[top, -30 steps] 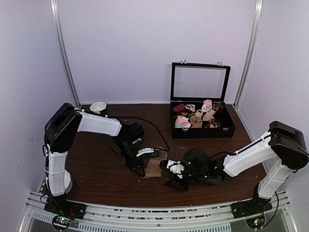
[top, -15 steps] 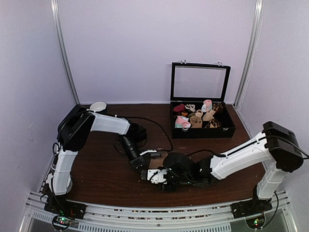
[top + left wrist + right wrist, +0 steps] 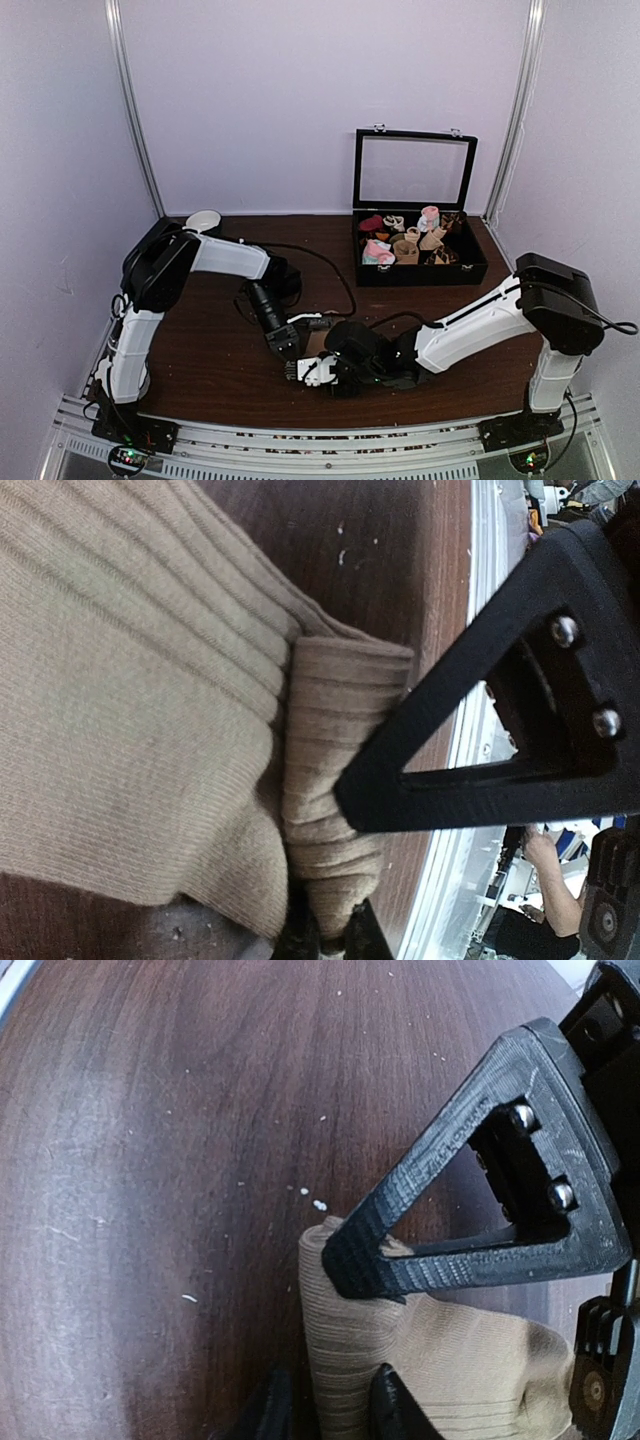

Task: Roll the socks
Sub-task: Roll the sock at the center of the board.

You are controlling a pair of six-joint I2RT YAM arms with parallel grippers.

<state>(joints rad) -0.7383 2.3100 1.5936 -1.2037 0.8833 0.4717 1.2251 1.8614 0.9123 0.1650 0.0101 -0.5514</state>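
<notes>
Basically: socks [image 3: 130, 710] lay near-centre on table [image 3: 150, 1160], soft, limp, light. Left gripper [image 3: 335, 870] pinched ribbed fold. Right gripper [image 3: 350, 1335] jaws narrow at sock edge, grip unclear. Best hold probably thick fold.

With the dark wooden table [image 3: 200, 380] as a dial seen from above, the pair of tan ribbed fabric socks [image 3: 320, 342] lies on it toward 6 o'clock, close to the front edge. The black two-finger left gripper [image 3: 290, 348] sits at the socks' 9 o'clock side. The black two-finger right gripper [image 3: 297, 372] is at their 7 o'clock, with a folded sock edge between its fingers [image 3: 450, 1260]. The black open-lidded compartment box [image 3: 420, 274] stands at 2 o'clock, small rolled socks [image 3: 378, 252] inside. A white round bowl [image 3: 203, 221] rests at 10 o'clock, at the far edge.
</notes>
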